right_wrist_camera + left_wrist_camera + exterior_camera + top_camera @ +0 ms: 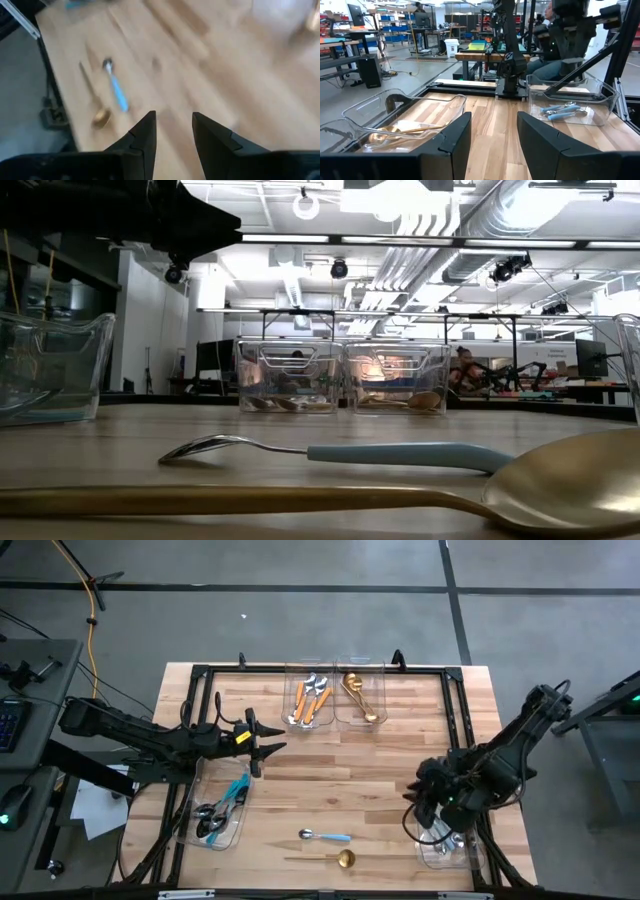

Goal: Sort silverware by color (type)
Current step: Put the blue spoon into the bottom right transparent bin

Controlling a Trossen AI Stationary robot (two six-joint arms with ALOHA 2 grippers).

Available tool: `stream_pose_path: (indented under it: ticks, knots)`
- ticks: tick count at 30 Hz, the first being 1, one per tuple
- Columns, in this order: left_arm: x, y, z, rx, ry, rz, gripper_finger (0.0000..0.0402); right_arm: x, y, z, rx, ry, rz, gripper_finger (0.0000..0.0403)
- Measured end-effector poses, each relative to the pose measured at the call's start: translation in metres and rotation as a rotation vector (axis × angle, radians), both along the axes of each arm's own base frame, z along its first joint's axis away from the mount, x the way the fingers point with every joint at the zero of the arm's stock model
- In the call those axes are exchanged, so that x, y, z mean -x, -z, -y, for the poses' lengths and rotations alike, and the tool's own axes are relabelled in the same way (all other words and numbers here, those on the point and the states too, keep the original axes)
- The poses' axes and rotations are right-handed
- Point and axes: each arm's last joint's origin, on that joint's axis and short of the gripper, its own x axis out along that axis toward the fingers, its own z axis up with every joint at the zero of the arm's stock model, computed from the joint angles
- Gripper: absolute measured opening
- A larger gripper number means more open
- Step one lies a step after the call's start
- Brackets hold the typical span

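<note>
A light-blue-handled spoon [325, 836] and an all-gold spoon [338, 859] lie flat on the wooden table near its front edge; both also show in the right wrist view, the blue spoon [115, 90] and the gold one [98, 115]. My right gripper [418, 812] hangs open above the table's near right, slanting down toward them, with nothing between its fingers [172, 131]. My left gripper [268, 746] waits open and level over the table's left, holding nothing [492, 135]. More silverware lies sorted in clear bins.
Two clear bins stand at the far middle, one with orange-handled pieces [310, 698], one with gold pieces [362, 698]. A near-left bin [218, 812] holds dark-headed blue pieces. A near-right bin [450, 848] with light-blue pieces sits under my right arm. A black frame [460, 720] borders the table.
</note>
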Motion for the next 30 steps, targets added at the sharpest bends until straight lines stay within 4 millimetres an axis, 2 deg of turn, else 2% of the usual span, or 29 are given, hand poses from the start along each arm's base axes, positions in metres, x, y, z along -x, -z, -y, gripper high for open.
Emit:
stream_pose_path:
  ticks: [3,5,8,12,14,17,20,23,27,30]
  knots:
    - [0.000,0.000,0.000,0.000,0.000,0.000,0.0147,-0.006,0.000,0.005,0.136,-0.045,0.038,0.0110]
    - [0.000,0.000,0.000,0.000,0.000,0.000,0.0147,-0.010,0.009,0.011,0.210,-0.030,0.031,0.0110]
    - [0.000,0.000,0.000,0.009,0.000,0.004,0.0147,-0.017,0.033,0.021,0.290,0.007,0.014,0.0110]
    - [0.000,-0.001,0.000,0.010,0.000,0.009,0.0147,-0.027,0.073,0.039,0.288,0.020,-0.028,0.0110]
    - [0.000,-0.001,0.000,0.010,0.000,0.009,0.0147,-0.036,0.086,0.047,0.272,-0.026,0.030,0.0110]
    - [0.000,-0.001,0.000,0.018,0.000,0.012,0.0147,-0.054,0.098,0.058,0.232,-0.127,0.227,0.0110]
    - [0.000,-0.002,0.000,0.020,0.003,0.026,0.0147,-0.068,0.108,0.074,0.229,-0.228,0.460,0.0110]
    - [0.000,-0.003,0.002,0.007,0.055,0.032,0.0147,-0.073,0.115,0.089,0.330,-0.288,0.609,0.0110]
    - [0.000,-0.005,0.004,-0.051,0.119,0.044,0.0147,-0.081,0.108,0.103,0.544,-0.331,0.740,0.0110]
    - [0.000,-0.007,0.003,-0.059,0.113,0.064,0.0147,-0.089,0.098,0.112,0.641,-0.360,0.787,0.0110]
